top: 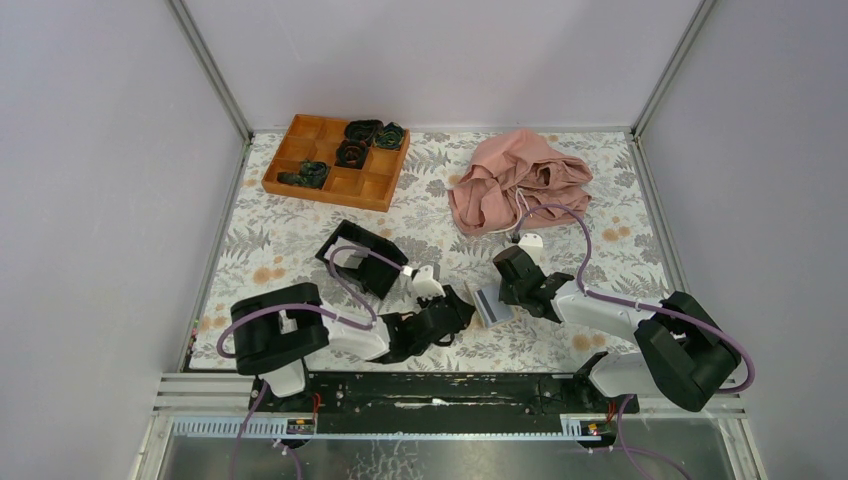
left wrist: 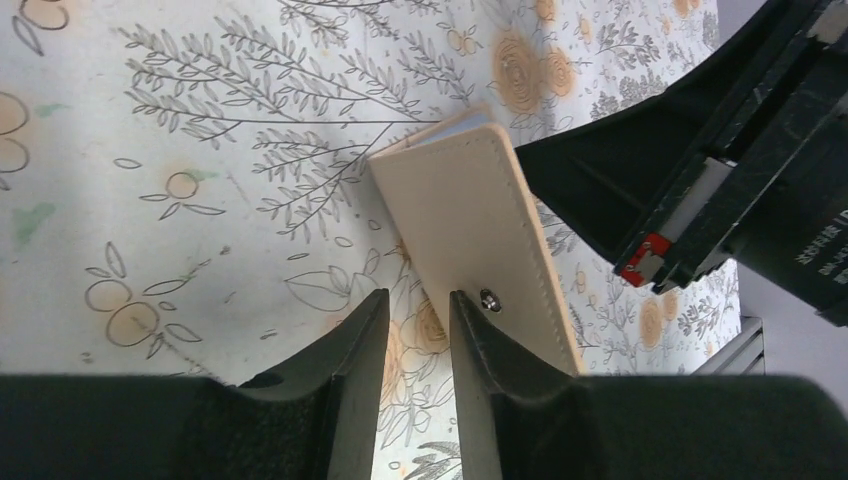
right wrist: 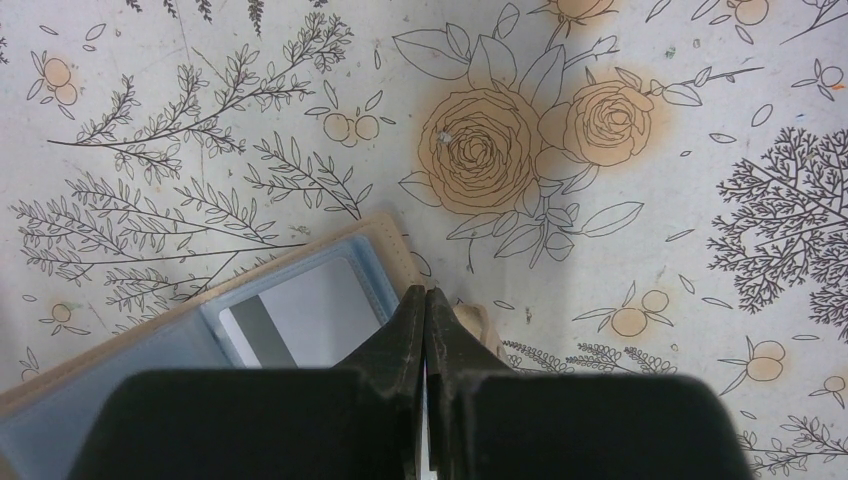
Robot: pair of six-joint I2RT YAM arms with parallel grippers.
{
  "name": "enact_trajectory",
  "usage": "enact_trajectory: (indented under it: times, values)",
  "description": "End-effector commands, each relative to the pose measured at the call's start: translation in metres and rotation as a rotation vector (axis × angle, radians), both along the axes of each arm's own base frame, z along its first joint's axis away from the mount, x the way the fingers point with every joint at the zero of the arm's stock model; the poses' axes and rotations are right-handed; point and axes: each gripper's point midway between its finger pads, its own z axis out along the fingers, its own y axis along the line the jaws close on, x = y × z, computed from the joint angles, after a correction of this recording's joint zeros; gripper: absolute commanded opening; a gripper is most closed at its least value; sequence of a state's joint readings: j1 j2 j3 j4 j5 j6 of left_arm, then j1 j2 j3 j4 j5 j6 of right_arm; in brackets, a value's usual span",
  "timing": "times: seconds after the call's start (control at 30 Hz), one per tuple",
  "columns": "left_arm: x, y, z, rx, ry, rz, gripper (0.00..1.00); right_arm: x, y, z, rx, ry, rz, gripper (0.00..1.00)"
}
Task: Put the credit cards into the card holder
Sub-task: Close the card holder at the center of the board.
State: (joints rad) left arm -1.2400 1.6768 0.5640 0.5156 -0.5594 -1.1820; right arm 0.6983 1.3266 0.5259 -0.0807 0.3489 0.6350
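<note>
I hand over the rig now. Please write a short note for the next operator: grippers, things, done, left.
Left gripper: open, empty, beside the card holder.
Right gripper: shut, seemingly pinching the holder's edge.
The holder is open between the grippers.
Done: one card sits in a slot.
Left: no loose card is visible; find any others and insert them.

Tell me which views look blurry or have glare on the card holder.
Top external: soft even light, no glare, the card holder small. Left wrist: holder crisp, no glare, the jaws dark with little detail. Right wrist: tablecloth print crisp, the jaws likewise dark.
</note>
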Motion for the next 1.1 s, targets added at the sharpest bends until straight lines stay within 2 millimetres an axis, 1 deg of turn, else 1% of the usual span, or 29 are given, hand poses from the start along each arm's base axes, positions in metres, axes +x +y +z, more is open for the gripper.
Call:
enact_trajectory:
  times: [0.0, 0.13, 0.33, 0.53, 0.67, 0.87, 0.97, 1.07]
  values:
    - [0.005, -0.01, 0.007, 0.018, -0.033, -0.015, 0.36, -0.016, 0.003, -0.014, 0.03, 0.077, 0.009, 0.0]
    - [0.008, -0.019, 0.01, 0.031, -0.042, -0.027, 0.36, -0.016, 0.003, -0.013, 0.035, 0.075, 0.006, 0.0]
    - [0.011, -0.036, 0.004, 0.054, -0.036, -0.051, 0.37, -0.017, 0.005, -0.01, 0.056, 0.073, -0.004, 0.0]
    - [0.013, -0.039, -0.005, 0.092, -0.023, -0.057, 0.37, -0.019, 0.004, -0.011, 0.07, 0.073, -0.019, 0.0]
    - [0.014, -0.038, -0.007, 0.124, -0.022, -0.055, 0.37, -0.017, -0.006, -0.008, 0.048, 0.05, -0.074, 0.0]
    - [0.014, -0.044, -0.025, 0.197, 0.018, -0.076, 0.38, -0.012, -0.024, 0.012, 0.024, -0.031, -0.151, 0.03]
    - [0.013, -0.043, -0.036, 0.232, 0.042, -0.08, 0.38, -0.008, -0.027, 0.025, 0.036, -0.072, -0.172, 0.04]
    - [0.011, -0.043, -0.044, 0.253, 0.058, -0.082, 0.38, -0.007, -0.027, 0.033, 0.047, -0.09, -0.172, 0.06]
